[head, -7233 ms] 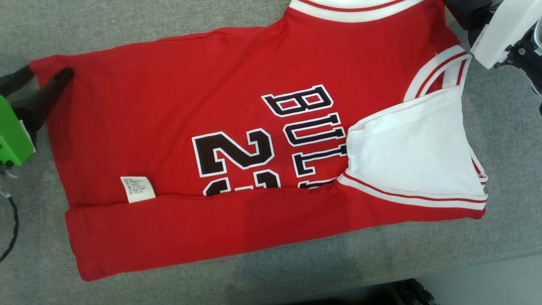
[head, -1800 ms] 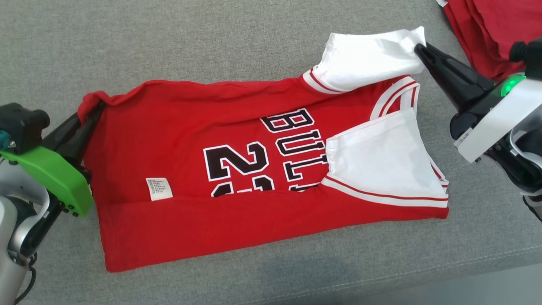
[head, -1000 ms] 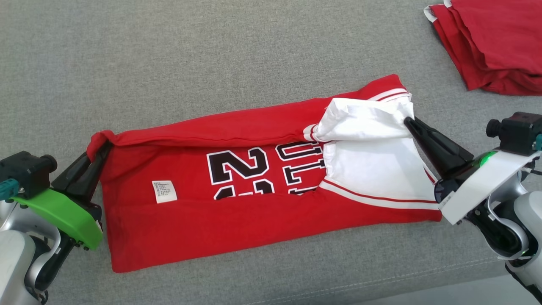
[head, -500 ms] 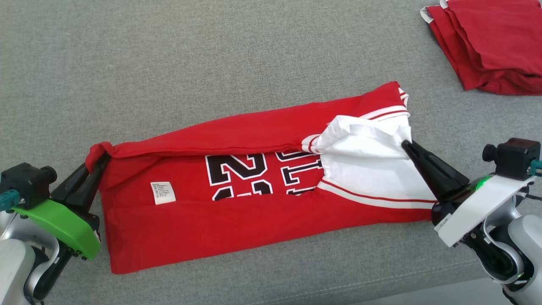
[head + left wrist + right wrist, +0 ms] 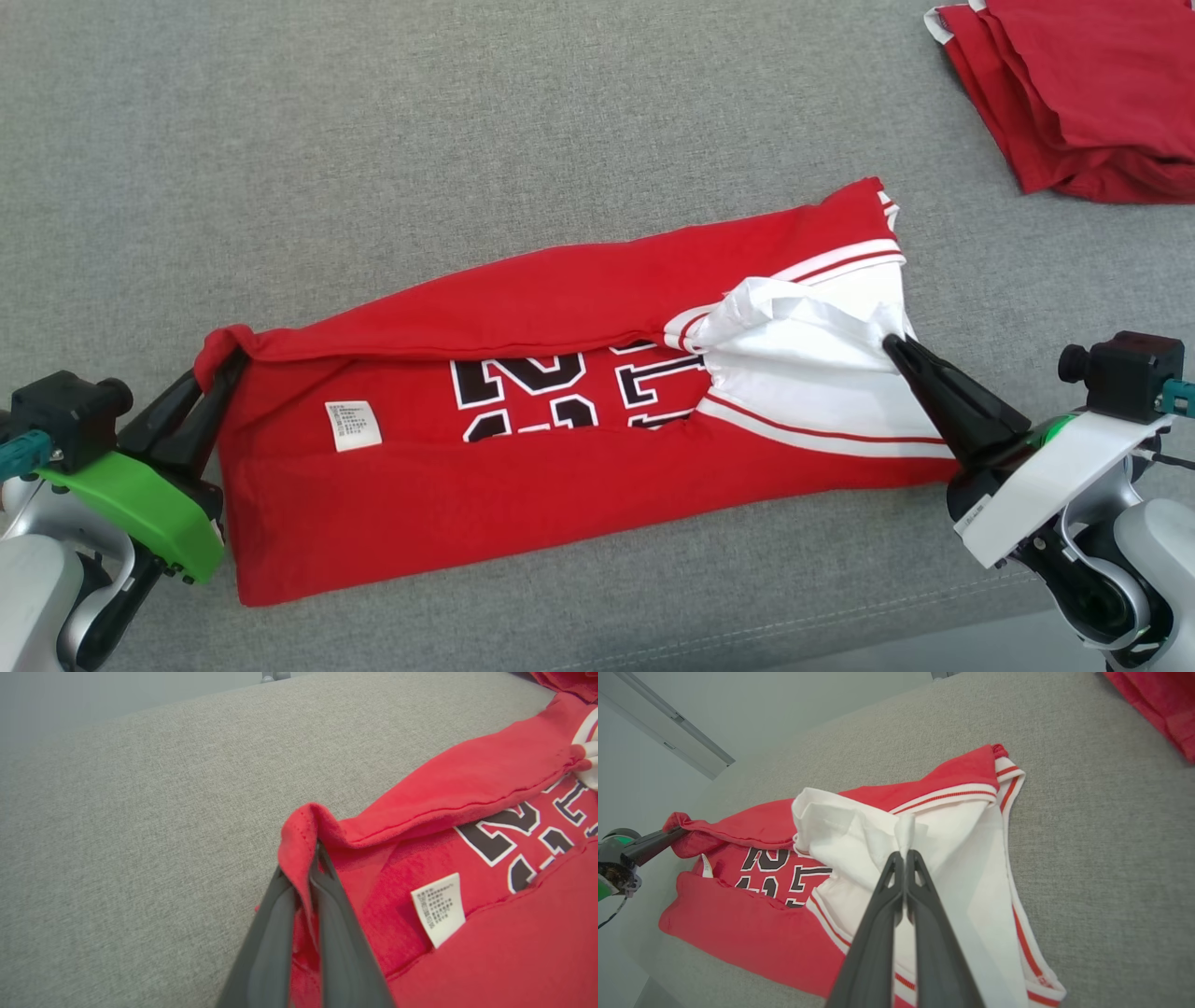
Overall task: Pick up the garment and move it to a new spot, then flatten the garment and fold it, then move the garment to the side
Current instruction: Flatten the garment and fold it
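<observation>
The garment (image 5: 560, 308), a red jersey with black numbers and a white sleeve panel, lies lengthwise on the grey cloth surface (image 5: 467, 140). Its far long edge is folded over toward me, covering part of the print. My left gripper (image 5: 219, 366) is shut on the red corner at the garment's left end; in the left wrist view the hem (image 5: 299, 835) runs between the fingers (image 5: 275, 933). My right gripper (image 5: 892, 343) is shut on a bunched tip of the white sleeve (image 5: 859, 830), seen pinched at my right gripper's fingertips (image 5: 905, 855). A white care label (image 5: 353, 425) faces up.
A pile of other red garments (image 5: 1092, 93) lies at the far right. The surface's front edge with a stitched seam (image 5: 896, 611) runs near the right arm, with pale floor beyond it. Open grey cloth stretches behind the garment.
Both grippers have drawn the far edge of the garment nearer to me, so the fold now hides more of the lettering. The white sleeve has come nearer with the right gripper.
</observation>
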{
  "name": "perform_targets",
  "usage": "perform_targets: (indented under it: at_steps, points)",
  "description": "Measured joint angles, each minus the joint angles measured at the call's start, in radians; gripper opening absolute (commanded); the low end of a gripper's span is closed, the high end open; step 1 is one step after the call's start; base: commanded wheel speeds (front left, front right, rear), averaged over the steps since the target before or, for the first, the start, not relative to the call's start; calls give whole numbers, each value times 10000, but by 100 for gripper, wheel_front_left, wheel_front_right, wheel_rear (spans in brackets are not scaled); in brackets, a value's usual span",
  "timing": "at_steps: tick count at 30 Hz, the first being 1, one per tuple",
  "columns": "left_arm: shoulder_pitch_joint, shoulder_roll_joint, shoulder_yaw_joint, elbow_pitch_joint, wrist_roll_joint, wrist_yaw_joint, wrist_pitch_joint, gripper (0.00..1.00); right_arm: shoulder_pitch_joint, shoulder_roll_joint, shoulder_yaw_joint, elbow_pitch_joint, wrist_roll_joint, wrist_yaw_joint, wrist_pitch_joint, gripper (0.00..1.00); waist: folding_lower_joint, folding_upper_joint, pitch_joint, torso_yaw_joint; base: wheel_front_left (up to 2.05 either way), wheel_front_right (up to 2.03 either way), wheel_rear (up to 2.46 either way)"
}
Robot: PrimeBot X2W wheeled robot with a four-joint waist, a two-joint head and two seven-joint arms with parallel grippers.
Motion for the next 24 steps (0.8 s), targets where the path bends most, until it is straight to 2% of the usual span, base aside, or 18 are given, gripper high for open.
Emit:
perform_targets:
  at_steps: [9,11,15,16,17,18,20,22,23,24]
  points:
    - [0,176,-84,207,-2,0,-123,15,226,0,127,0,0,-2,-23,0,0,0,3,-31,0,0,0]
    - [7,188,-104,257,-2,0,-178,20,229,4,140,17,0,-2,-29,0,0,0,-16,-37,0,0,0]
    - [59,219,-249,251,-222,0,-174,50,393,-6,163,54,0,-12,-27,0,0,0,-62,-50,0,0,0]
    - [95,221,-293,228,-259,0,-174,77,401,-12,163,73,0,-12,-29,0,0,0,-74,-53,0,0,0]
    - [150,219,-318,209,-265,-2,-174,95,401,-21,157,82,0,-13,-29,0,0,0,-90,-55,0,0,0]
    - [209,221,-349,198,-293,-2,-174,100,401,-23,151,105,0,-13,-29,0,0,0,-108,-58,0,0,0]
    - [331,221,-525,201,-430,-2,-121,100,404,-23,153,201,27,-15,-31,0,0,0,-169,-62,0,0,0]
    - [519,232,-715,174,-468,-2,59,100,426,-38,153,268,71,-23,-31,19,0,0,-247,-65,0,0,0]
    - [629,257,-800,155,-545,-2,138,100,444,-38,153,293,71,-25,-31,24,0,0,-286,-66,0,0,0]
    - [720,290,-899,125,-614,-2,224,100,487,-44,151,316,71,-25,-29,24,0,0,-327,-67,0,0,0]
